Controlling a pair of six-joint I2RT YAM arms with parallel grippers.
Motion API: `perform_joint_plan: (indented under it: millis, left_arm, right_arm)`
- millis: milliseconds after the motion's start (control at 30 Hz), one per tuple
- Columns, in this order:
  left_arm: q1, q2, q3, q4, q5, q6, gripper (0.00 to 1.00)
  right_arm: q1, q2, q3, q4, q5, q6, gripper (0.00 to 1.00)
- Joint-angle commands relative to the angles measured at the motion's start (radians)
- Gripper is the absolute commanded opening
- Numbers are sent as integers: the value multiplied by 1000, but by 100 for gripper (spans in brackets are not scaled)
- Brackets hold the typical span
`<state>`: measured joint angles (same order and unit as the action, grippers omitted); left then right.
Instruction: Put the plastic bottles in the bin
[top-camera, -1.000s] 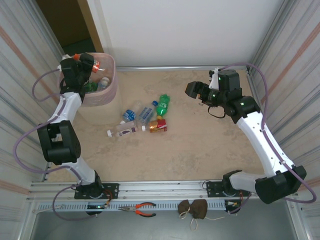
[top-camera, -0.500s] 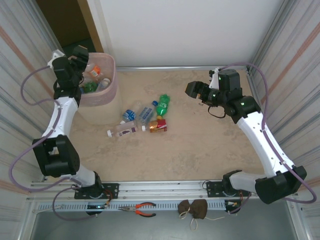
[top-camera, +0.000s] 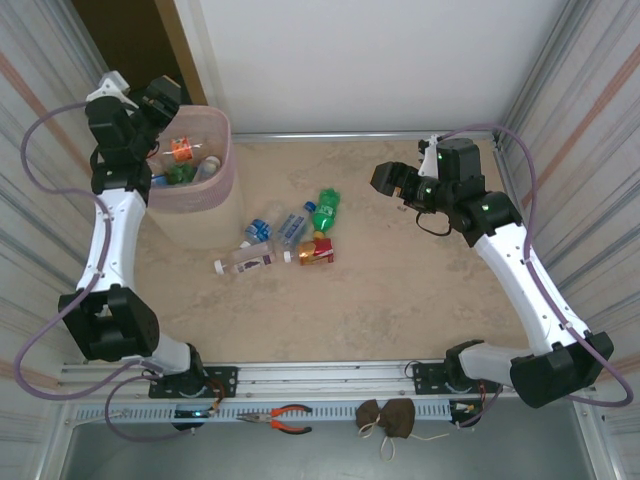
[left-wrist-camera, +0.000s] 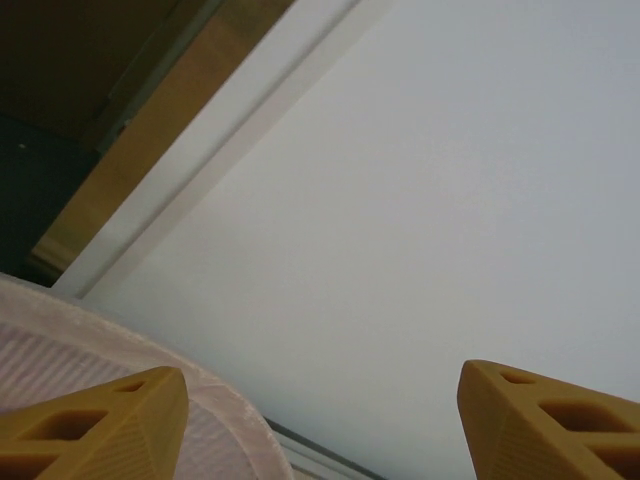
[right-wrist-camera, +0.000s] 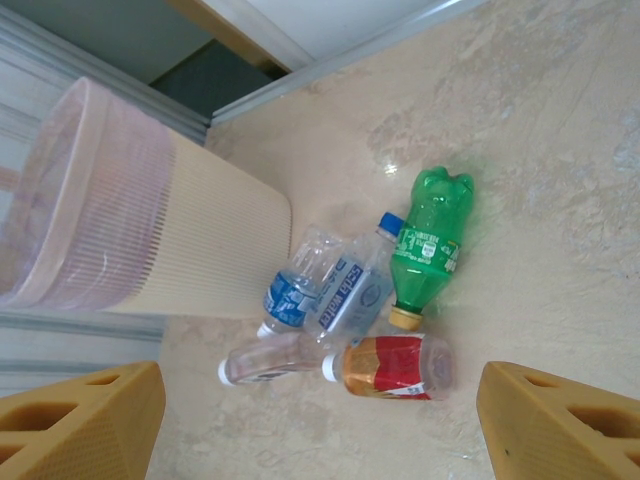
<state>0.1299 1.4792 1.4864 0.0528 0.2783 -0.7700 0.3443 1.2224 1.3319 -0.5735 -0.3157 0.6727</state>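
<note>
Left pincer is up at the far-left corner, over the far-left rim of the bin. In the left wrist view its fingers stand wide apart with nothing between them: open, empty. The bin's pink rim is just below them, white wall behind.

Right pincer hangs above the bench, far right of centre and well apart from the bottles. Its fingers are spread with nothing gripped: open.

The bin stands upright at the far-left of the bench. Inside it there's an orange-labelled bottle, something green and a white cap; I can't tell the count.

Five bottles lie loose on the bench just right of the bin, clustered:
- green bottle, farthest right, yellowish cap pointing near
- clear blue-capped bottle touching its left side
- crumpled blue-label bottle next to that, nearest the bin wall
- clear white-capped bottle at the near-left
- red-label bottle at the near-right, just beside the green one's cap
</note>
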Motion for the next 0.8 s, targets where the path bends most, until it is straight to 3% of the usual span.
perform_joint_plan:
  millis: [0,233,400,767]
  left_arm:
    - [-5,-3,72,-80,143,128,71]
    - [-145,-24,203,-349,242,452,70]
    - [-292,-51,221,-513,236,649,70]
    - [-642,-4,192,-812,58,983,71]
  right_arm:
    - [-8,-8,29,-6,-14,-8,80]
    - [-14,-16,27,-22,-7,-22,80]
    - [-26,-33,27,-38,-1,-33,80]
    - [-68,-67,23,-89,1,-51,81]
